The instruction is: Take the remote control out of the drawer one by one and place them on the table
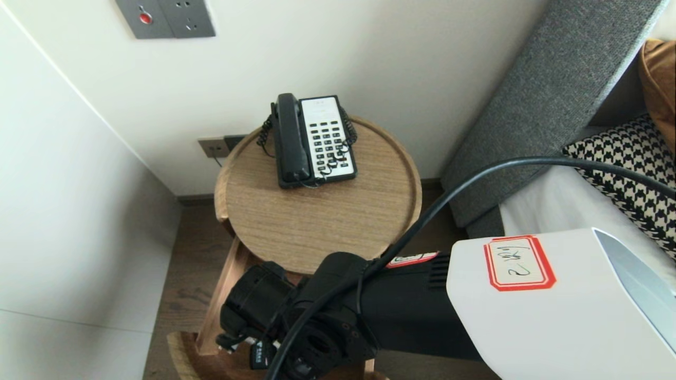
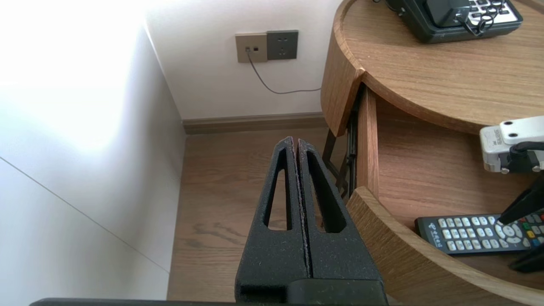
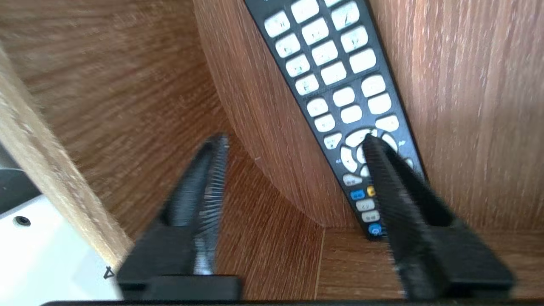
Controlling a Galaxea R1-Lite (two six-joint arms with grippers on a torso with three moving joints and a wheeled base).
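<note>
Your right gripper (image 3: 293, 142) is down in the open drawer (image 2: 425, 170) of the round side table (image 1: 327, 221), fingers spread apart and gripping nothing: one fingertip (image 3: 376, 148) sits over the round navigation keys of the remote control (image 3: 340, 80) (whether it actually touches them you can't tell), the other over bare wood beside it. The remote control lies flat on the drawer floor against the curved front wall. Your left gripper (image 2: 296, 142) hangs pressed shut over the floor beside the table, with a telephone (image 1: 311, 140) on the tabletop above.
</note>
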